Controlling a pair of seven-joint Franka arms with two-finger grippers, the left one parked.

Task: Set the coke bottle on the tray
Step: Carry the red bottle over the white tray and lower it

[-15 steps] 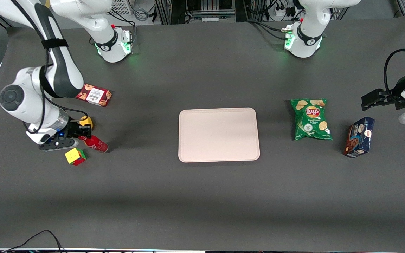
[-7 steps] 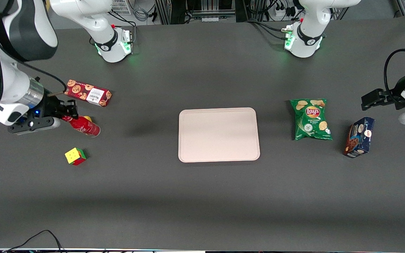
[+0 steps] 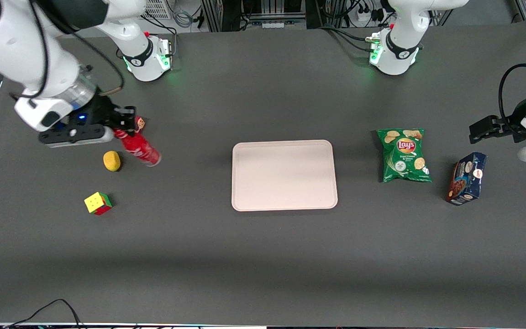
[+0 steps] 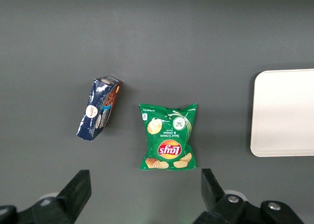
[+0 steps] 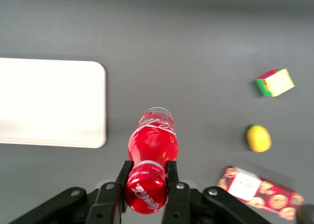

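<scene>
Item: coke bottle (image 3: pixel 136 147), small, glossy red, narrow-necked, white script on a rounded body. It hung clear of the worktop (image 3: pixel 263 256), pinched at the capped neck by the pincer (image 3: pixel 125 127), body slanting down and toward the tray (image 3: pixel 284 175). It was at the working arm's end of the worktop, well apart from the tray. The neck grip probably left the base free to be set down first.

Item: tray, pale pink-beige, flat, rounded corners, low rim, matte and bare, lying mid-worktop. Judged ready to receive the bottle.

Nearby: a smooth yellow lemon-like object (image 3: pixel 112 161) just beside the bottle. A colour-tiled puzzle cube (image 3: pixel 97 203) lay nearer the front camera. The cardboard cookie box (image 5: pixel 257 191) showed in the right wrist view.

Worktop: dark grey, matte.
</scene>
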